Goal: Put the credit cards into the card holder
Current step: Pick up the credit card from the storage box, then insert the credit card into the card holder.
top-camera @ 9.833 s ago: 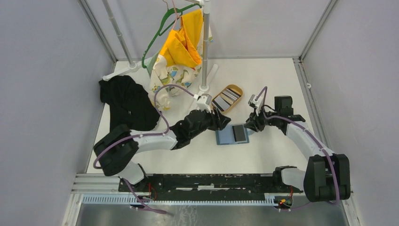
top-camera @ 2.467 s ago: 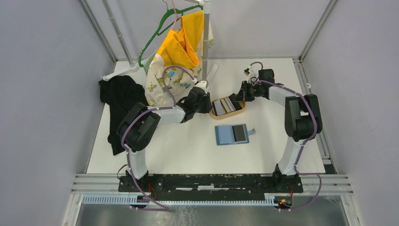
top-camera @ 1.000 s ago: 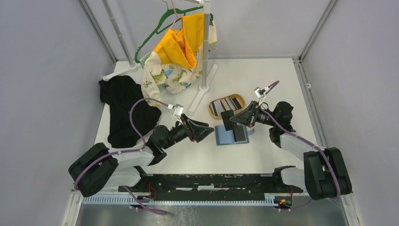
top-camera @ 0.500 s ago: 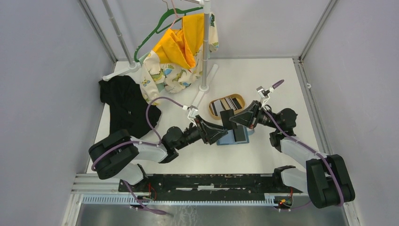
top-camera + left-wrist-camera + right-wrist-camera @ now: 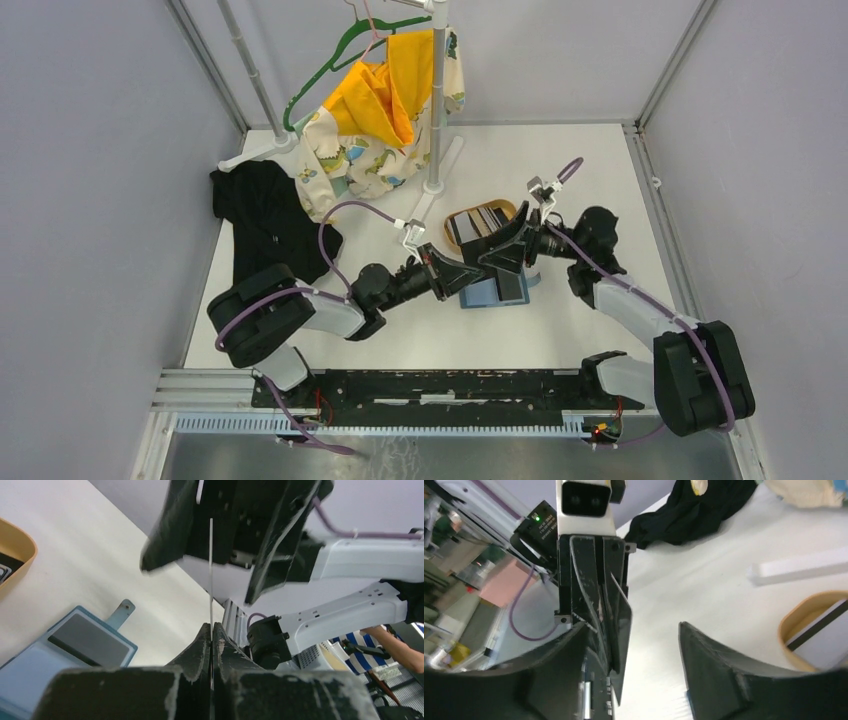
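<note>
Far out on the tabletop (image 5: pixel 590 170) sits the tray (image 5: pixel 22 547) with the spare cards (image 5: pixel 478 222). The holder (image 5: pixel 87 641) lies open beside it. One dark card (image 5: pixel 622 630) hangs over the holder, clamped at one end in my left pincer (image 5: pixel 211 629). My right pincer (image 5: pixel 497 252) gapes wide around its other end. I reckon the card is light, stiff and slick, so I'd pinch the flat faces and leave the leading edge free.

Both grippers nose to nose, mid-air

Left arm (image 5: pixel 330 305) stretches in low, left gripper (image 5: pixel 211 630) pinched tight on a credit card (image 5: pixel 621 622). Right arm (image 5: pixel 630 300) bends in from the opposite side, right gripper (image 5: pixel 631 630) spread wide, one finger either side of that card.
</note>
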Robot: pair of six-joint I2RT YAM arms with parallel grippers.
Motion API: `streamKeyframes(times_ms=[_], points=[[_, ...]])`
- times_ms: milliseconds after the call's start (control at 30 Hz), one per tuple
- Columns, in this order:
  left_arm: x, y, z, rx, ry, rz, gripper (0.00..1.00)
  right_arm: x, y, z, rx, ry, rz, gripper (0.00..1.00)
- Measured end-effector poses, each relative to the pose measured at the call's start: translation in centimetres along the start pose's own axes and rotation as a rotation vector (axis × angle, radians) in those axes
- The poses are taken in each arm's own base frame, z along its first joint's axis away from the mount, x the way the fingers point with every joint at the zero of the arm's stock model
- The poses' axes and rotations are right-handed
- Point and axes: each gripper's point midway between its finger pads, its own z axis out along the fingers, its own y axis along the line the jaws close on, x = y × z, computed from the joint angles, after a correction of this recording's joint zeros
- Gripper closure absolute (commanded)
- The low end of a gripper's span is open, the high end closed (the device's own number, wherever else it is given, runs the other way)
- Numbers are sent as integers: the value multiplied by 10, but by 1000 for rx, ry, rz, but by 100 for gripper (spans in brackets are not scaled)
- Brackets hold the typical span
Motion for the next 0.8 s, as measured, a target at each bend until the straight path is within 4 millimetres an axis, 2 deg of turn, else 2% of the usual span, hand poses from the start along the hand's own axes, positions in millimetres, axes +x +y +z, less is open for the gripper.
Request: streamKeyframes(times_ms=[33, 167, 233, 300, 533, 633, 800], points=[[1, 1, -2, 3, 13, 1, 98, -5, -4, 2, 5, 23, -49, 5], [17, 7, -12, -4, 117, -2, 98, -30, -11, 8, 15, 98, -298, 2], [27, 6, -18, -5, 185, 6, 98, -27, -9, 6, -7, 122, -370, 2], [35, 7, -24, -16, 250, 24, 98, -14, -7, 2, -44, 156, -388, 2], [40, 5, -36, -37, 336, 96, 98, 14, -12, -2, -87, 235, -299, 18], [42, 7, -39, -48, 353, 113, 98, 21, -13, -1, -102, 260, -252, 28], [45, 11, -41, -63, 373, 119, 98, 29, -3, 2, -146, 287, -224, 45]])
